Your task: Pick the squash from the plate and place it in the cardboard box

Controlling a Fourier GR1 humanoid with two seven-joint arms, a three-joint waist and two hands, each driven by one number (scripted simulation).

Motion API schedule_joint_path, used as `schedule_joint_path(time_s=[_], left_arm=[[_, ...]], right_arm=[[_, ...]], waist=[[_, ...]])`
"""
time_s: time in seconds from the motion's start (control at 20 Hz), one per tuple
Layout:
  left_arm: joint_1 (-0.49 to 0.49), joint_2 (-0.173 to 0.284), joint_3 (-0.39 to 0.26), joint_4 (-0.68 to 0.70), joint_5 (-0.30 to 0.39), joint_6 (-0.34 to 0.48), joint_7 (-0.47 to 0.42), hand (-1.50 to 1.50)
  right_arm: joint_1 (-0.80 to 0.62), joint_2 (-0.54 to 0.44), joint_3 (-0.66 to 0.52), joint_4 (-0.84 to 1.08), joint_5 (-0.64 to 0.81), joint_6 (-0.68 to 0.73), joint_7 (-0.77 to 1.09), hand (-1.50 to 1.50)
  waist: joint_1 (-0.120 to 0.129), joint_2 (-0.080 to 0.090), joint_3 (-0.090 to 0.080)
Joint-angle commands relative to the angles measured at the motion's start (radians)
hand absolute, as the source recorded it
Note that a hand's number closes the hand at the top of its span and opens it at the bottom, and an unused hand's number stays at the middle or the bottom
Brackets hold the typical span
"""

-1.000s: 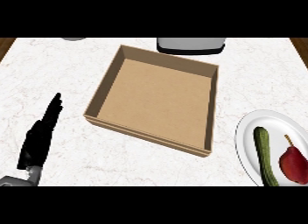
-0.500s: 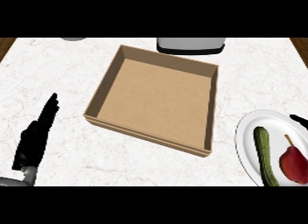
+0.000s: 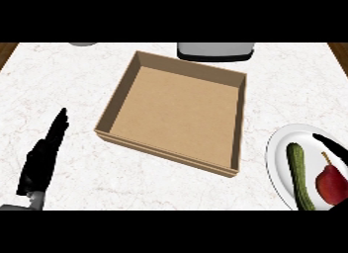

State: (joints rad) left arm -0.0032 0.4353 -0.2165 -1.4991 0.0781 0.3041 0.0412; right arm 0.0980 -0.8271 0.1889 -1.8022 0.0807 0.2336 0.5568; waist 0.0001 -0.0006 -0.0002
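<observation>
A long green squash (image 3: 299, 175) lies on a white plate (image 3: 276, 160) at the right edge of the white marble table (image 3: 74, 89). A red pear (image 3: 331, 182) with a thin stem lies just beside the squash on the same plate. The cardboard box (image 3: 175, 111) sits in the middle of the table, to the left of the plate, and its brown floor shows with nothing lying on it. The right robot hand (image 3: 343, 152) comes in from the right edge, above the far side of the plate and near the pear's stem. Only a small part of it shows, so I cannot tell if it is released or clenched. It is not holding the squash. The left robot hand (image 3: 42, 158) rests at the lower left with straight fingers pointing up, holding nothing. A grey thing (image 3: 215, 51) stands behind the box at the table's far edge.
</observation>
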Motion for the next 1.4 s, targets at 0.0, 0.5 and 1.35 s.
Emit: schedule_joint_path(time_s=[0.0,0.5,1.35], left_arm=[[0.008,-0.012,0.026,-0.053,-0.023,-0.025,0.044,0.00],[0.040,-0.066,0.085,-0.090,-0.088,-0.078,0.072,0.00],[0.021,-0.194,0.131,-0.091,-0.212,-0.119,0.086,0.00]], right_arm=[[-0.056,0.045,-0.021,0.057,0.042,0.082,0.031,-1.50],[-0.012,0.185,-0.075,0.060,0.181,0.140,-0.009,-1.50],[0.020,0.336,-0.165,0.092,0.349,0.222,-0.088,-1.50]], waist=[[0.003,0.000,0.000],[0.002,0.000,0.000],[0.000,0.000,0.000]])
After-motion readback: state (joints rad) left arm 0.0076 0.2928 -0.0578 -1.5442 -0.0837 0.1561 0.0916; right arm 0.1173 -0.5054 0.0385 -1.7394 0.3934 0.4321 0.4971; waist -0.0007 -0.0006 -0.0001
